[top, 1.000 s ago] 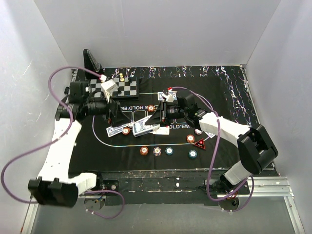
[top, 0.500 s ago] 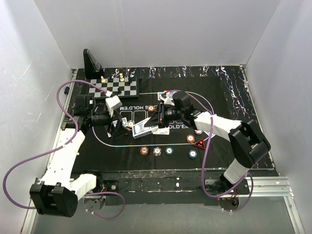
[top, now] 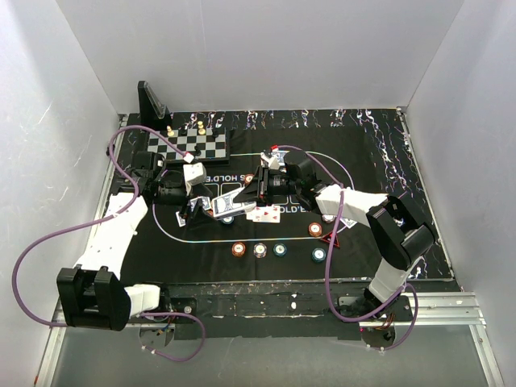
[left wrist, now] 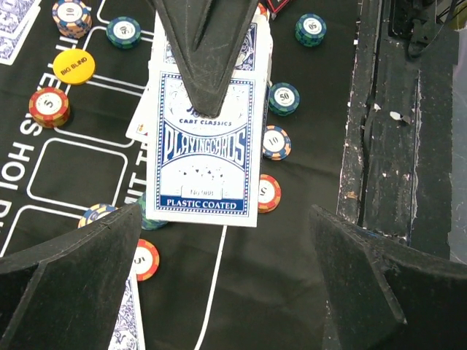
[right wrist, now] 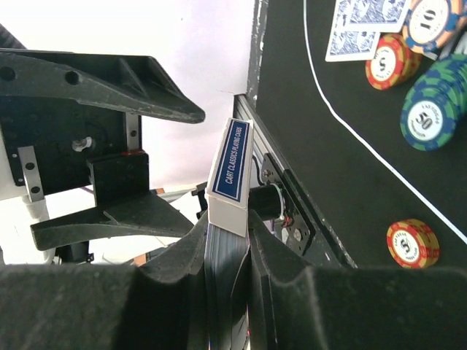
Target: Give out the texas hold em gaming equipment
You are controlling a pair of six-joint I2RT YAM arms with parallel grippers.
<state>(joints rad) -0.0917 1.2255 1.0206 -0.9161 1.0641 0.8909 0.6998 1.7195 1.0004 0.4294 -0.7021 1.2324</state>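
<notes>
Fingers point(right wrist: 171, 281) of the right gripper point(right wrist: 228, 244) are clamped on the flat faces of a card box point(left wrist: 201, 153), gripping one end so the other sticks out toward the left arm. Its end flap is open, and whether any cards are inside cannot be seen. The box is white with a blue frame and reads "Playing Cards" and "Plastic Coated".

In the overhead view the box hangs above the black mat point(top: 371, 161) near its middle. A face-up card point(top: 267, 214) lies at its 3 o'clock, a row of three chips point(top: 260, 249) at its 5 o'clock, and the chessboard point(top: 193, 145) at its 11 o'clock.

The left gripper point(left wrist: 224, 211) is spread wide and holds nothing. Its mouth faces the box's free end from close by, and no contact shows. In the left wrist view a yellow disc point(left wrist: 74, 67) marked "Big Blind" lies on the mat at the box's 10 o'clock.
</notes>
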